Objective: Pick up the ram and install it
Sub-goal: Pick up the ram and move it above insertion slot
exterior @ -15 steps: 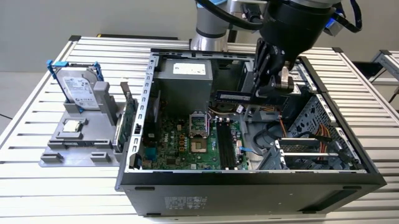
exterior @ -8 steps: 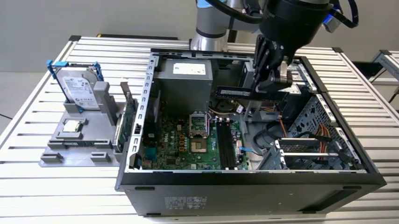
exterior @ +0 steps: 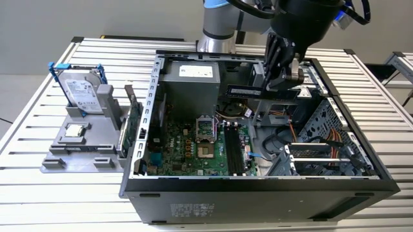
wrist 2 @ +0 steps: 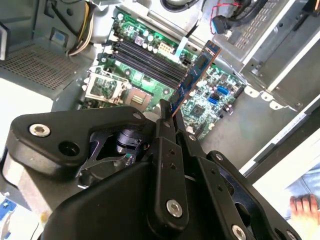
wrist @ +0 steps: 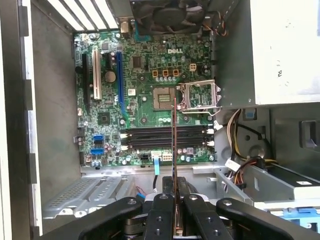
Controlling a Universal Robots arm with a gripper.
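Already lifted, the long dark ram stick [exterior: 246, 90] sits clamped in the black gripper [exterior: 284, 88] over the green motherboard [wrist: 145, 107], its black slots [wrist: 165, 138] empty.

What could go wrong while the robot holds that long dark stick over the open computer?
1. The black gripper pinches the long, narrow dark ram stick only near its middle, so it might tilt or slip.
2. The stick hangs crosswise over the long black memory slots on the green motherboard; pushed down like that, it probably wouldn't seat.
3. Loose coloured wires sit close by and might snag.
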